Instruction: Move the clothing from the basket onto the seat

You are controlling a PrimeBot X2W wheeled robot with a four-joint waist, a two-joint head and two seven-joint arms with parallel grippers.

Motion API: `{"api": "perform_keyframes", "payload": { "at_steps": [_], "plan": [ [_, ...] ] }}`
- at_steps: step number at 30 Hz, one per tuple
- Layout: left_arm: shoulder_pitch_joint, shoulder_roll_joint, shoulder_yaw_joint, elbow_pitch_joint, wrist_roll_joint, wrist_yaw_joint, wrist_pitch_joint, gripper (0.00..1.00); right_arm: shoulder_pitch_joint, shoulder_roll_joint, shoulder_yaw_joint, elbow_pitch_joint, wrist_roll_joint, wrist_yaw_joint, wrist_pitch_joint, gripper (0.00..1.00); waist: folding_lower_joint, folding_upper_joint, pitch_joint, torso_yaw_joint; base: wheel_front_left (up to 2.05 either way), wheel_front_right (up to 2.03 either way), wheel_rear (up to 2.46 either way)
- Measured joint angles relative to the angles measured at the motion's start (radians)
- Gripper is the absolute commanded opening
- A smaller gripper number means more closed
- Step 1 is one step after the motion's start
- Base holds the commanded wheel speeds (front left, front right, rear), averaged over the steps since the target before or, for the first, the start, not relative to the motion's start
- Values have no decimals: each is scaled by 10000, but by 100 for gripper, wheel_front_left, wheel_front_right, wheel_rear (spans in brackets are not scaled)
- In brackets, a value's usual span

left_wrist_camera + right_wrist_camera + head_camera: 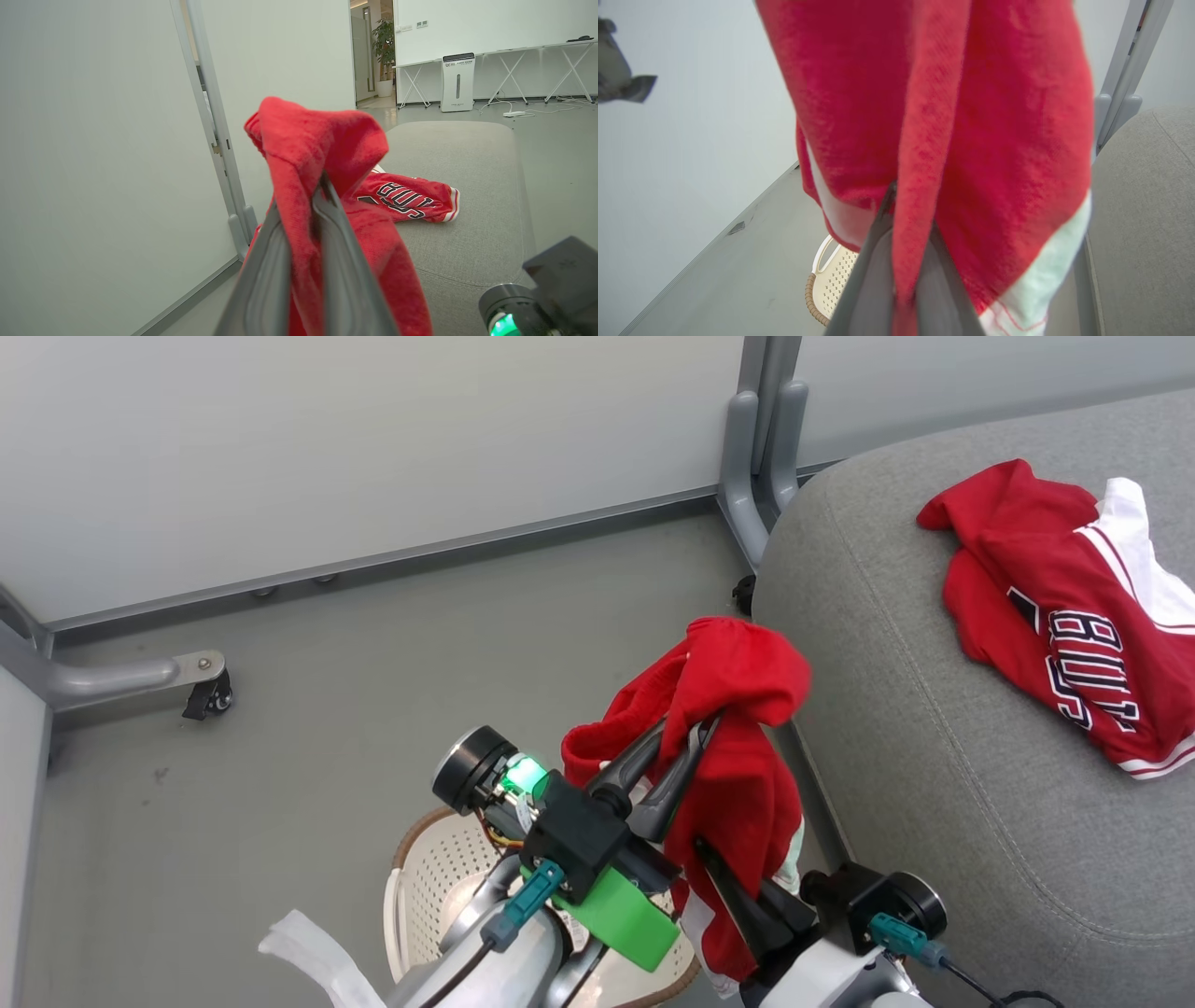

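Your left gripper [686, 733] and right gripper [705, 854] both pinch the red garment [742, 775], jaws closed on it, above the basket [439, 868]; the jersey [1055, 616] lies on the seat [915, 784].

You lose your right gripper [714, 863] fingertips inside the red garment [738, 747]. Under left gripper [689, 728], basket [439, 868] mostly masked by arms. Beyond it, jersey [1055, 616] clipped at frame edge.
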State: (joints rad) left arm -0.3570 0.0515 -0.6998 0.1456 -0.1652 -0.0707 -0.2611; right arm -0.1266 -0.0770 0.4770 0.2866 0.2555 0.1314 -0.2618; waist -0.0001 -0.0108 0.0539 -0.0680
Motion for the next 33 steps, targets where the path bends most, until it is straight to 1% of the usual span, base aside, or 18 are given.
{"api": "perform_keyframes", "payload": {
  "at_steps": [6, 7, 8, 9, 10, 11, 18, 28, 33],
  "plan": [
    [-20, 0, 65, 128, 0, 188, 0, 0, -47, -67, -23, -40, -4, -2, 0, 0, 0, 0, 86, 54, 0, 0, 0],
    [-22, 0, 82, 142, 0, 199, 0, 8, -54, -79, -21, -56, -8, 0, 0, 0, 0, 0, 104, 64, 0, 0, 0],
    [-24, 0, 96, 153, 0, 251, 0, 22, -62, -92, -17, -69, -12, 0, 0, 0, 0, 0, 124, 72, 0, 0, 0],
    [-25, 0, 109, 161, 0, 284, -2, 42, -68, -104, -12, -79, -12, 0, 0, 0, 0, 0, 141, 78, 0, 0, 0],
    [-25, 0, 142, 163, 0, 339, -8, 84, -73, -115, -4, -96, -12, 0, 0, 0, 0, 0, 163, 83, 0, 0, 0],
    [-28, 0, 173, 171, 0, 378, -12, 100, -75, -123, 6, -109, -12, 0, 0, 0, 0, 0, 184, 85, 0, 0, 0],
    [-139, 0, 249, 240, 8, 523, -13, 100, -182, -159, -25, -163, -38, 0, 0, 0, 0, 0, 355, 65, 0, 0, 0],
    [-191, 4, 382, 290, 31, 577, -13, 100, -267, -228, -201, -249, -119, 0, 0, 0, 1, 0, 540, -32, 0, 0, 0],
    [-191, 13, 523, 435, -15, 591, -15, 100, -296, -251, -430, -552, -221, 0, 2, 0, 1, 0, 664, -52, 0, 0, 0]
  ]
}}
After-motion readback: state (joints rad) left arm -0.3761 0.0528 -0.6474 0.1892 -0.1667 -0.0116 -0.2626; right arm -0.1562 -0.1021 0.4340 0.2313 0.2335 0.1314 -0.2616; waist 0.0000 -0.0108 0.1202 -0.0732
